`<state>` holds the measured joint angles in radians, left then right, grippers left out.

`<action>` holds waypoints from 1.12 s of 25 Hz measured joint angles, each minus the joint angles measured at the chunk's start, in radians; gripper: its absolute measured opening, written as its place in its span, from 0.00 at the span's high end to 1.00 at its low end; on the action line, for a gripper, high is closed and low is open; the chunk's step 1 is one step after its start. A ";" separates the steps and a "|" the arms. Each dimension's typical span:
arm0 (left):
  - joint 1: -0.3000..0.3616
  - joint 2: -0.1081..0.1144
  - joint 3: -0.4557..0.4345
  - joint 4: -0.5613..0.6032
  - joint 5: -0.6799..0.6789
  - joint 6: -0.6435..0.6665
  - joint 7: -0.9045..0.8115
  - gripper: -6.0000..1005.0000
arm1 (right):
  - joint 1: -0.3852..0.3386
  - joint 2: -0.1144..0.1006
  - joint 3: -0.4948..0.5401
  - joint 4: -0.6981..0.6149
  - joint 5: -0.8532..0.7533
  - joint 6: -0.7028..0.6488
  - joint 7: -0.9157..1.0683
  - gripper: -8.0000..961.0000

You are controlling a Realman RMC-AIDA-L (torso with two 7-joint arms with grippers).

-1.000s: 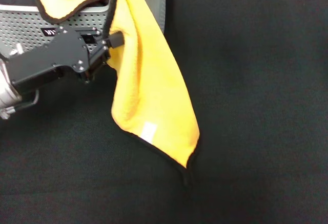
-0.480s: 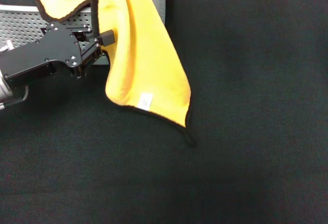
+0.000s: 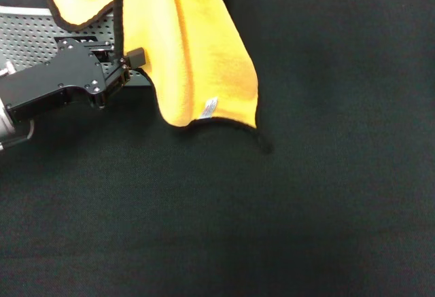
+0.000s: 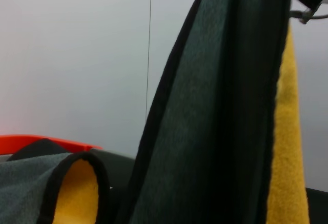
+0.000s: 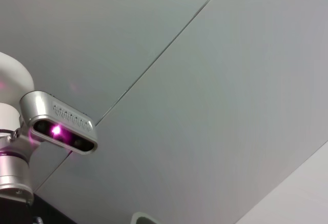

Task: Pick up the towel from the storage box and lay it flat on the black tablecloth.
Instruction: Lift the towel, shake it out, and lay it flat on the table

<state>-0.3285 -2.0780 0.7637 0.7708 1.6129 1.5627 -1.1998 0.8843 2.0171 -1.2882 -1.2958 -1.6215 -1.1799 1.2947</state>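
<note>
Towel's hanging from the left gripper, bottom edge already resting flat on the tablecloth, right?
Not flat on it. In the head view the towel hangs from the left gripper, but its bottom edge is raised and curled above the tablecloth, with its shadow below. The rest holds.

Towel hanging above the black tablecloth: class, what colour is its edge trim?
Black trim on the orange-yellow fleecy towel, clearest in the head view.

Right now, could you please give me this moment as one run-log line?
phase: lift | left tool: gripping towel edge | towel: hanging above tablecloth, top out of view | box: behind, second cloth on rim | right tool: unseen
</note>
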 joint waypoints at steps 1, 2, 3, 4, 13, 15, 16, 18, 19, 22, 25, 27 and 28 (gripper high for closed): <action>0.001 -0.001 0.000 0.000 0.000 0.000 0.000 0.90 | -0.005 0.000 0.000 -0.009 0.000 0.000 0.001 0.99; 0.003 -0.001 -0.001 -0.001 0.000 -0.001 0.000 0.90 | -0.012 0.000 0.000 -0.020 0.000 0.000 0.002 0.99; 0.004 -0.001 -0.001 -0.001 0.000 -0.001 0.000 0.90 | -0.016 -0.001 0.001 -0.025 0.000 0.000 0.003 0.99; 0.006 -0.001 -0.001 -0.001 0.000 -0.001 0.000 0.90 | -0.021 -0.002 0.001 -0.030 0.000 0.000 0.003 0.99; 0.021 0.013 -0.027 0.002 -0.003 0.006 -0.006 0.90 | -0.053 -0.002 0.025 -0.053 -0.001 0.001 0.006 0.99; 0.023 0.015 -0.027 0.001 -0.001 0.007 -0.007 0.90 | -0.057 -0.002 0.028 -0.057 0.000 0.002 0.006 0.99; 0.024 0.016 -0.027 0.001 0.001 0.007 -0.007 0.90 | -0.057 -0.003 0.030 -0.057 0.000 0.002 0.006 0.99; 0.026 0.017 -0.027 0.000 0.004 0.008 -0.007 0.90 | -0.057 -0.003 0.031 -0.057 0.000 0.002 0.006 0.99; 0.027 0.017 -0.027 -0.003 0.005 0.008 -0.007 0.90 | -0.057 -0.003 0.033 -0.058 0.000 0.002 0.006 0.99; 0.028 0.017 -0.027 -0.009 0.006 0.007 -0.007 0.90 | -0.058 -0.003 0.041 -0.058 -0.001 0.002 0.006 0.99; 0.032 0.019 -0.027 -0.010 0.005 0.007 -0.007 0.90 | -0.058 -0.003 0.044 -0.059 -0.001 0.002 0.006 0.99; 0.035 0.020 -0.027 -0.010 0.000 0.007 -0.007 0.90 | -0.059 -0.003 0.048 -0.059 -0.001 0.002 0.006 0.99; 0.035 0.021 -0.027 -0.010 -0.001 0.007 -0.005 0.90 | -0.060 -0.003 0.050 -0.059 -0.002 0.001 0.006 0.99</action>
<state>-0.2934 -2.0575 0.7363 0.7606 1.6116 1.5696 -1.2052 0.8247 2.0137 -1.2384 -1.3546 -1.6231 -1.1785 1.3008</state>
